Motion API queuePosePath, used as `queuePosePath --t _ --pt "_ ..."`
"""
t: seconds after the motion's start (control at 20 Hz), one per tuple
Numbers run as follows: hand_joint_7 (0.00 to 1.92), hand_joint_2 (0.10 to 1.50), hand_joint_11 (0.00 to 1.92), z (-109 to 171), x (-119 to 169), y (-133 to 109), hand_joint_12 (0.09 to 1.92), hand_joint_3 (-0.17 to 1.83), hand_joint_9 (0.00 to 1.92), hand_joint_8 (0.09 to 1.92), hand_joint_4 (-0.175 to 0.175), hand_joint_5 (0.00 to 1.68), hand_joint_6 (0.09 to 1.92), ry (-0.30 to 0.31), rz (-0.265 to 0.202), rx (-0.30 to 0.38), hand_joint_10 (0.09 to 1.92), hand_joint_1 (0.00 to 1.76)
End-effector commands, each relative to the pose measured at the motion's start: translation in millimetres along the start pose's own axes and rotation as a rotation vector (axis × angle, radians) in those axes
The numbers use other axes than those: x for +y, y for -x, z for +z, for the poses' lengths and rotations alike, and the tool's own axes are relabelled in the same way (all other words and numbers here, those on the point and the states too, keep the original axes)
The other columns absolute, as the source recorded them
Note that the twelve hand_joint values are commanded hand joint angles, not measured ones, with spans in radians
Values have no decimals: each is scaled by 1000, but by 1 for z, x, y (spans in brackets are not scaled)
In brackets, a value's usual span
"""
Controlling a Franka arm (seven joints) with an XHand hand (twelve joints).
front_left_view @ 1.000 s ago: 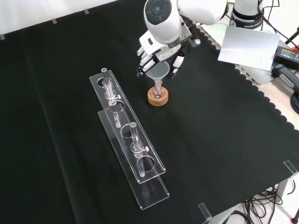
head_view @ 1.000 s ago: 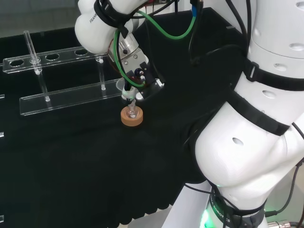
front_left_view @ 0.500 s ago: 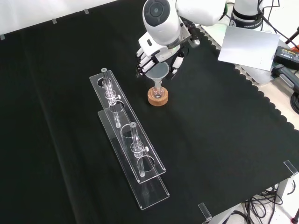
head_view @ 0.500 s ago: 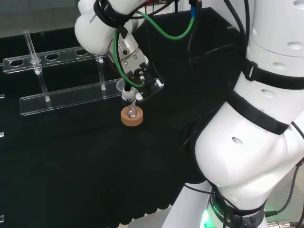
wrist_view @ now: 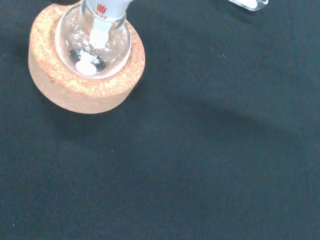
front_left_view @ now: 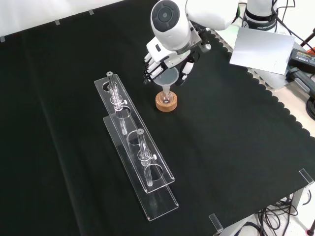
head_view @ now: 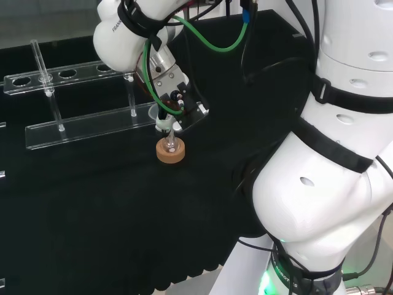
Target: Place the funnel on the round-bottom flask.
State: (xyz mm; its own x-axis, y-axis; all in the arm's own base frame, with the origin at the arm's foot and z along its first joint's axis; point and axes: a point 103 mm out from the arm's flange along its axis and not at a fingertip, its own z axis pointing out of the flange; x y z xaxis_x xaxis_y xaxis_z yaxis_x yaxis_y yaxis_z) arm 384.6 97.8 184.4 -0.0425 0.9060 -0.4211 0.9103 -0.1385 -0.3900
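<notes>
Holding: hand point(front_left_view: 165, 64) is curling its fingers point(front_left_view: 149, 68) round the funnel point(front_left_view: 168, 77) rim.
Funnel: stem is pointing into the flask point(wrist_view: 93, 42) neck; seating hard to tell.
Flask: sitting in the cork ring point(front_left_view: 166, 103); glass plainly visible.

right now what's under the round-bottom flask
A thick cork ring stand holds the clear glass round-bottom flask, resting on the black cloth. The flask's underside and the cloth inside the ring are covered.
</notes>
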Motion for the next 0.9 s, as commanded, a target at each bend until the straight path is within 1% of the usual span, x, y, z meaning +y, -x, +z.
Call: queuePosePath --t 0.05,0.15,0.35,0.45,0.5,0.65,0.75,0.9 --pt "344 1085 481 -1 -1 1 1327 -175 664 685 -23 472 87 -1 7 6 518 794" --pt "330 1059 471 -1 -2 2 1329 -175 653 684 -25 469 87 -2 13 13 520 786" --pt "270 985 425 0 -4 2 1364 -175 601 692 -29 446 87 -14 3 36 554 764" --pt "221 953 403 2 -5 1 1385 -175 561 691 -30 414 87 -40 5 43 576 747" --pt "194 940 394 3 -5 2 1397 -175 538 690 -32 393 87 -42 3 46 591 740" --pt "132 916 373 2 -6 2 1420 -175 488 686 -35 349 87 -30 -1 51 620 721" --pt "61 901 351 1 -7 2 1439 -175 419 678 -37 304 87 -14 -4 57 658 706" --pt "7 891 335 0 -9 3 1449 -175 324 571 -40 232 87 0 -6 64 683 697"
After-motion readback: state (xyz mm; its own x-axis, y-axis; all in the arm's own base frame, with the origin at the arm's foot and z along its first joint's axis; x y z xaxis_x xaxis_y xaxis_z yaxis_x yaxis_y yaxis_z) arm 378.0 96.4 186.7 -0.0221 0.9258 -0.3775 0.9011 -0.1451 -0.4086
